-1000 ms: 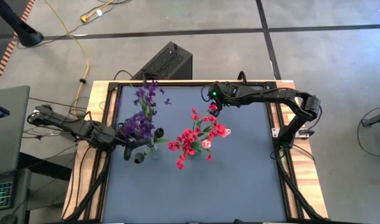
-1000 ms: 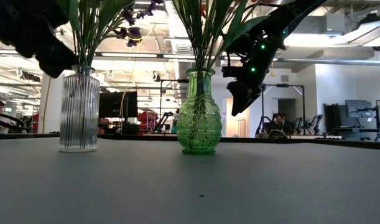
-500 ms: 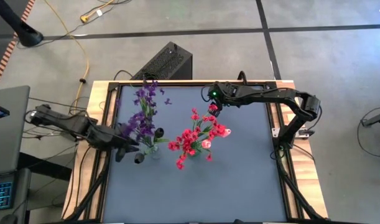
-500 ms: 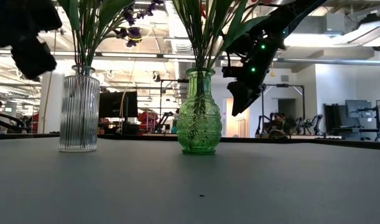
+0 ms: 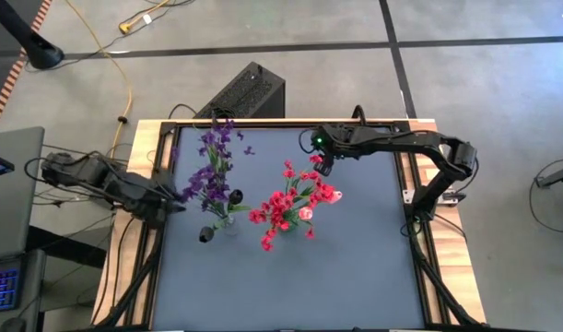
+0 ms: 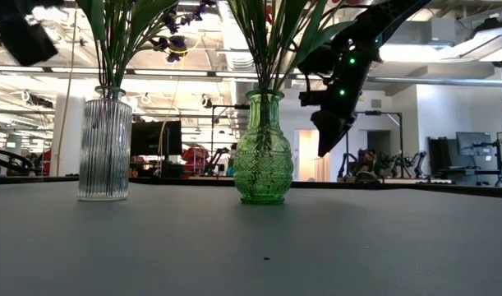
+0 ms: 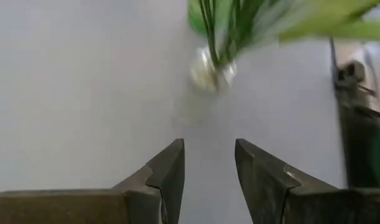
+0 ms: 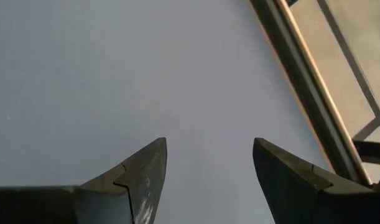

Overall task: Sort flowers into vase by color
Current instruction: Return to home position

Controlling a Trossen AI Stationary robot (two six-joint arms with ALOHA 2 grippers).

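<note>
A clear ribbed vase [image 6: 103, 148] stands on the grey table and holds purple blossom clusters [image 5: 212, 177] and dark tulips [image 5: 235, 195] by their green stems. A green glass vase [image 6: 263, 152] stands to its right with red blossom clusters [image 5: 279, 208] and pink-white tulips [image 5: 306, 213]. My left gripper [image 5: 177, 205] hangs open and raised to the left of the clear vase [image 7: 208, 71], touching nothing. My right gripper [image 5: 323, 167] is open and empty, above the table behind and to the right of the green vase, fingers pointing down [image 6: 326, 144].
The grey table top [image 8: 115, 74] lies bare under the right gripper, with its wooden and metal frame edge [image 8: 301, 74] close by. A black box [image 5: 247, 92] sits on the floor beyond the far edge. The near half of the table [image 5: 290, 286] has free room.
My left gripper has drawn back from the clear vase toward the table's left edge and has risen. My right gripper has barely moved near the green vase. Both vases and their flowers have stayed in place.
</note>
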